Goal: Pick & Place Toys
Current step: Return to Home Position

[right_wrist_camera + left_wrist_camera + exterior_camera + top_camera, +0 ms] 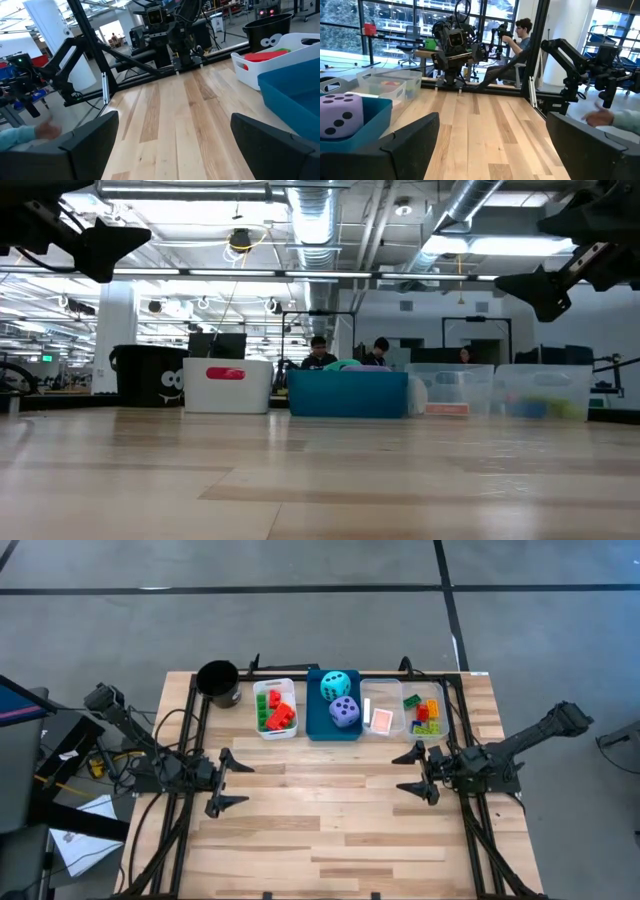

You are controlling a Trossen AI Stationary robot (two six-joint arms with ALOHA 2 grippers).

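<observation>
The toys lie in a row of bins at the table's far edge. Red and green bricks [276,712] fill the white bin [275,688]. A cyan die [336,686] and a purple die [345,712] sit in the blue bin [316,710]. A card [381,720] lies in one clear bin and mixed bricks [427,712] in the other. My left gripper [240,783] stands open at the table's left, above the wood. My right gripper [400,773] stands open at the right. Both point level toward the table's middle, with nothing between their fingers.
A black cup [218,683] stands at the far left, beside the white bin. The black frame rails [190,730] run along both sides of the table. Bare wood [320,830] stretches between the arms and to the near edge. A person's hand [600,117] shows beyond the table's side.
</observation>
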